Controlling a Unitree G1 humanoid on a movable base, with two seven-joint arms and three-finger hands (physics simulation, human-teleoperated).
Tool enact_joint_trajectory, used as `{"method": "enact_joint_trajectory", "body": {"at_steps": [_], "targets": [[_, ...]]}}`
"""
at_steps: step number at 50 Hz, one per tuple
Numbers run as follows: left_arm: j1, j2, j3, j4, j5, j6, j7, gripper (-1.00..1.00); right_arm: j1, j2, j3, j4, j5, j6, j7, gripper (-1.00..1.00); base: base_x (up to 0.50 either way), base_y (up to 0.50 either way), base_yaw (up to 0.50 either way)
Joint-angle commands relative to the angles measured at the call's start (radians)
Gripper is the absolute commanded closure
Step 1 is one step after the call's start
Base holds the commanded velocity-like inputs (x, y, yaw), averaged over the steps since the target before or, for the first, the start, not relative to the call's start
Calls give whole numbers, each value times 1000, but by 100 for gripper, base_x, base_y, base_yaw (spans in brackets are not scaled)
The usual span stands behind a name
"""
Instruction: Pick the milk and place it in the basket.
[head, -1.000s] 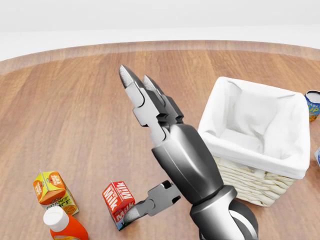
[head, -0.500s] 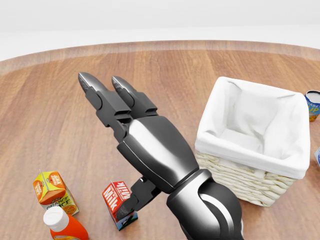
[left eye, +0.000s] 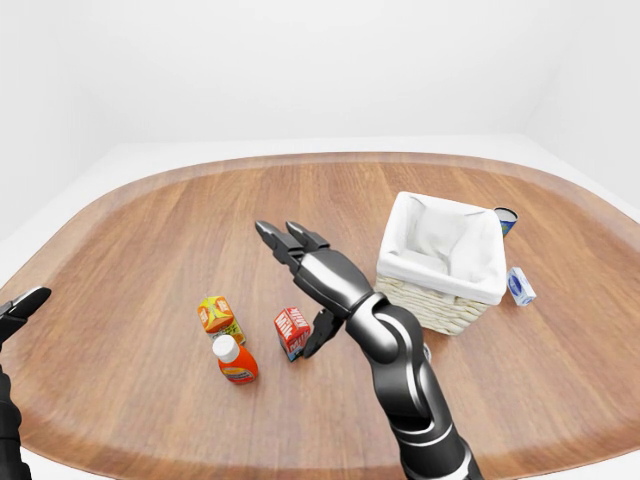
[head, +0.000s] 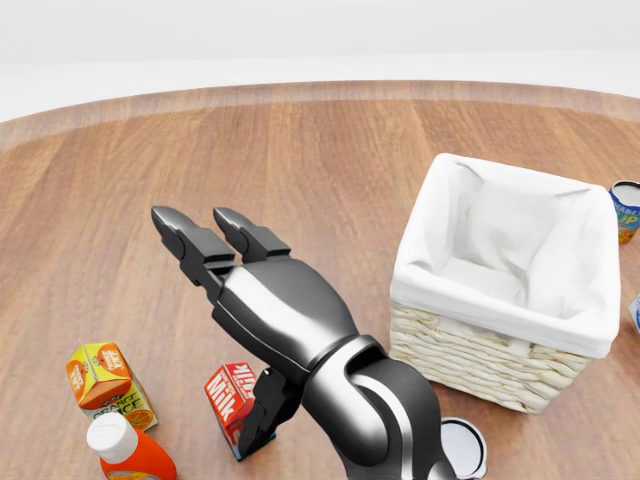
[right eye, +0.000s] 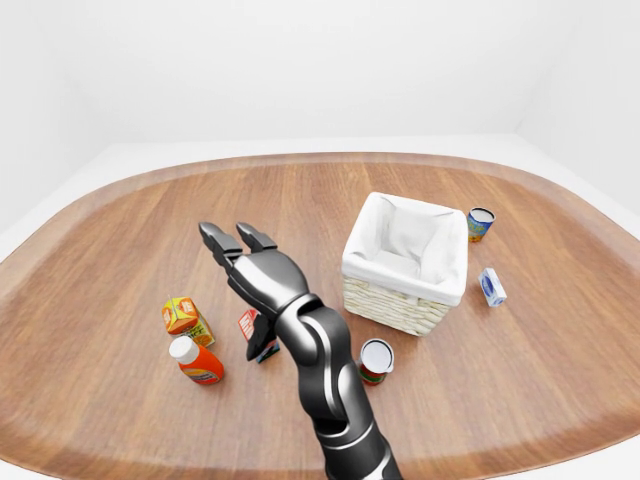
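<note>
In the left-eye view the right hand reaches over the table with its two upper fingers stretched out and its thumb pointing down just right of the milk. The fingers are spread wide and grip nothing. The milk stands upright, with a juice carton and an orange bottle to its left. The basket, lined in white, sits to the right, a can and a small blue-white carton beyond it. Only a fingertip of the left hand and part of its forearm show at the left edge; whether it is open cannot be told.

In the head view the hand fills the middle, thumb against or just beside the milk's right side; contact cannot be told.

The right-eye view shows another can below the basket, near the forearm.
</note>
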Motion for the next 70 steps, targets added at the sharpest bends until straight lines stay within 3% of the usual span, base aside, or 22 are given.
{"method": "enact_joint_trajectory", "body": {"at_steps": [1, 29, 70], "targets": [[0, 0, 0, 0, 0, 0, 0, -100, -4, 9, 3, 80, -40, 0, 19, -98, 0, 0, 0], [1, 0, 0, -1, 2, 0, 2, -100, -37, 16, -8, 224, -105, 0, 55, -98, 0, 0, 0], [-1, 0, -1, 2, 0, 0, -5, -100, -72, 32, -18, 416, -160, 0, 18, -98, 0, 0, 0]]}}
